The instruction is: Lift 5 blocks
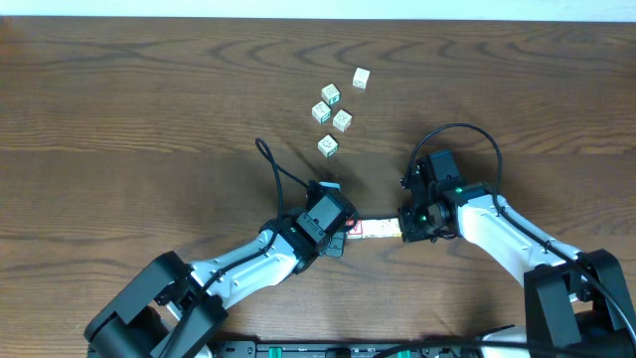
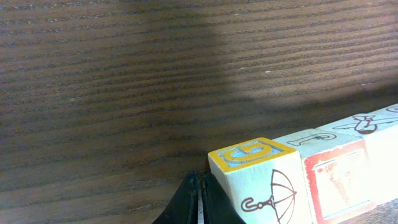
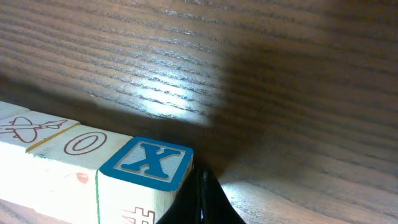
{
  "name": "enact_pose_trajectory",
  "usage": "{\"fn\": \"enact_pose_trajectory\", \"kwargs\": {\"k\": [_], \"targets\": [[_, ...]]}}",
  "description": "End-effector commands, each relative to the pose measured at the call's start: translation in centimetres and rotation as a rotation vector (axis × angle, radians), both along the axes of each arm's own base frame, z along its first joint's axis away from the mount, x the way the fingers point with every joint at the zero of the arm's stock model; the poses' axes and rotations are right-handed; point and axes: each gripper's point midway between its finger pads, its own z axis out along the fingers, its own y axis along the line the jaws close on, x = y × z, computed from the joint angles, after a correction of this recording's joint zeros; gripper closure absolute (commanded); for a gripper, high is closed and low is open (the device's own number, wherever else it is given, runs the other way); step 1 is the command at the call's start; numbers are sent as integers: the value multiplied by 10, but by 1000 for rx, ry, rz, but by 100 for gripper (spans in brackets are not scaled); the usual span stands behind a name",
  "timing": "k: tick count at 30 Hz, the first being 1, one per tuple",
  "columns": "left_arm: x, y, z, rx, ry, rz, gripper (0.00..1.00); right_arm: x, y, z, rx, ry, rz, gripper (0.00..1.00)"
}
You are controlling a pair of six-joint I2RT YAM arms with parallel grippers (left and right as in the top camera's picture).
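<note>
A short row of blocks (image 1: 373,229) lies end to end between my two grippers. My left gripper (image 1: 339,240) is shut, its closed fingertips (image 2: 200,190) pressing sideways against the end cube with a yellow-framed top and an umbrella print (image 2: 255,171). Next to that cube sits a red-framed one (image 2: 339,180). My right gripper (image 1: 404,227) is also shut, its tips (image 3: 200,183) pushing on the opposite end, a cube with a blue X face (image 3: 149,162); an O cube (image 3: 81,143) follows it. Whether the row is clear of the table I cannot tell.
Several pale cubes with green prints (image 1: 330,94) lie scattered on the dark wooden table (image 1: 149,99) beyond the grippers, the nearest one (image 1: 328,146) just behind the left wrist. A black cable (image 1: 273,164) loops off the left arm.
</note>
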Motion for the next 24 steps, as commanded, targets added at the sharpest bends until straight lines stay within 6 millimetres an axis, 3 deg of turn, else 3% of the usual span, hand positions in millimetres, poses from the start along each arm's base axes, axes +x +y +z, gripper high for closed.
{"fn": "enact_pose_trajectory", "kwargs": {"k": [1,14,24], "targets": [[-12,-12,-5,-39,51,-62,93,-9,29,5,124,27,65,99],[-22,-20,-4,-86,99,-89,93,-12,56,19,298,93,-13,99],[-25,-17,-4,-91,129,-41,93,-6,57,28,304,60,-42,99]]}}
